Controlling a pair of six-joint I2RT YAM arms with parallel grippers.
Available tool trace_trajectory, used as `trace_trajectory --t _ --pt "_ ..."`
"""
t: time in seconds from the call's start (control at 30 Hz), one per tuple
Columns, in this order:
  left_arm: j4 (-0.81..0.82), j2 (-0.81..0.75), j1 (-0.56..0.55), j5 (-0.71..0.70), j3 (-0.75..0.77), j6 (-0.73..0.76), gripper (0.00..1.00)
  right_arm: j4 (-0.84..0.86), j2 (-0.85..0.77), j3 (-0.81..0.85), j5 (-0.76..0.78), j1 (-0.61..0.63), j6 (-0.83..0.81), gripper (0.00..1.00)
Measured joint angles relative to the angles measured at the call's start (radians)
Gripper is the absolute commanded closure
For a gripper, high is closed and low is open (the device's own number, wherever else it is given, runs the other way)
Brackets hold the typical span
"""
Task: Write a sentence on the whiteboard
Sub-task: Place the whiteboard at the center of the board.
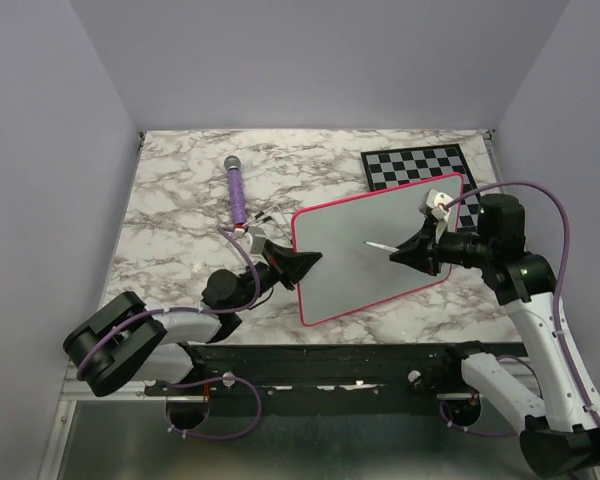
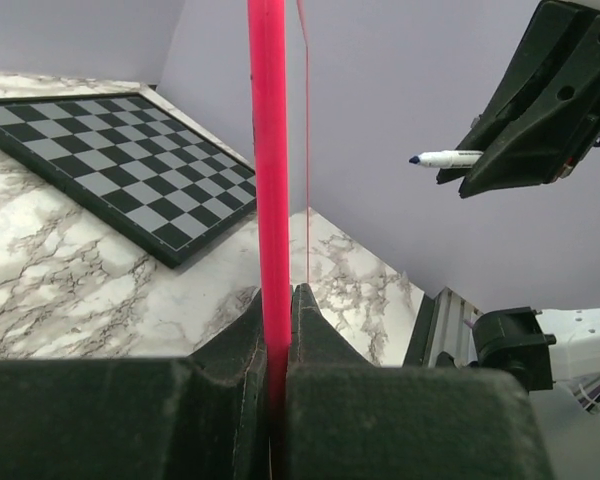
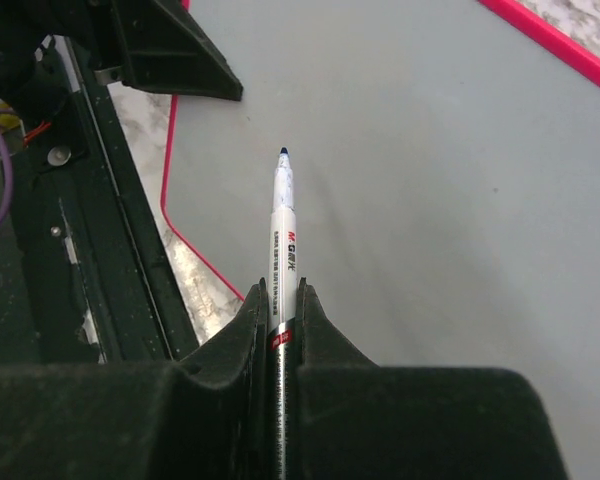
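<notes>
The whiteboard [image 1: 370, 255] is held up tilted over the marble table, and the face that shows is blank; the sentence is out of view. My left gripper [image 1: 298, 262] is shut on the board's pink-red left rim [image 2: 270, 180], which runs straight up between the jaws of the left gripper [image 2: 277, 300]. My right gripper [image 1: 400, 250] is shut on a white marker [image 3: 283, 220], blue tip pointing at the whiteboard [image 3: 430, 180]. In the left wrist view the marker [image 2: 445, 158] stops a short gap away from the board.
A grey-and-black chessboard [image 1: 420, 168] lies at the back right, partly behind the whiteboard. A purple rod-shaped object [image 1: 236, 190] lies at the back left. The white camera mount on my right gripper is by the board's upper right corner. A black rail [image 1: 330, 360] runs along the near edge.
</notes>
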Motion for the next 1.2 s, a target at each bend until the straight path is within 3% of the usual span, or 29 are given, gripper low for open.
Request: trace_trajectory --t 0.33,1.2 --pt "-0.058 -0.034 -0.050 -0.061 0.017 0.040 1.00 0.025 0.055 0.069 0.023 0.097 0.023 0.99" --pt "-0.150 -0.077 -0.135 -0.206 0.042 0.051 1.00 -0.030 0.025 0.121 0.019 0.104 0.007 0.99"
